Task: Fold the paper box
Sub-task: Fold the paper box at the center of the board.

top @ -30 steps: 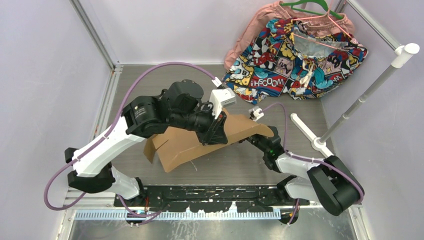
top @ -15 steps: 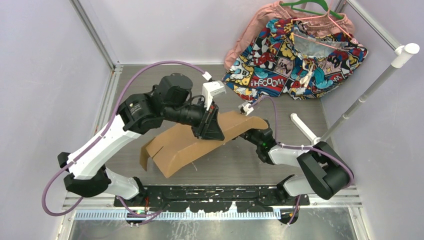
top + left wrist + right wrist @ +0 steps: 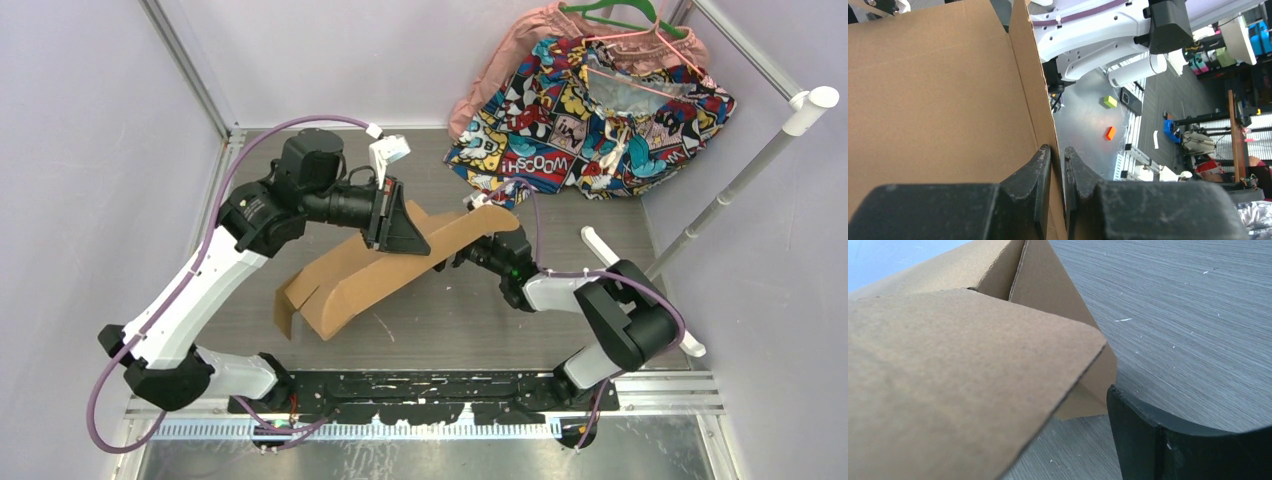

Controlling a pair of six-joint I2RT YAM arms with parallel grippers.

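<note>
Both arms have swung toward the table's left edge since the earlier frame, dragging the paper box [image 3: 360,280] along. Left gripper [image 3: 1057,160] is narrow, pinched on an upright cardboard wall, one finger on each side. Box sits mid table [image 3: 460,330], tilted, with its left end down on the surface and its right end lifted. Right gripper [image 3: 470,252] is tucked under the raised right flap, jaws wide and not clamping; only one finger [image 3: 1173,440] shows, just beside the flap edge
</note>
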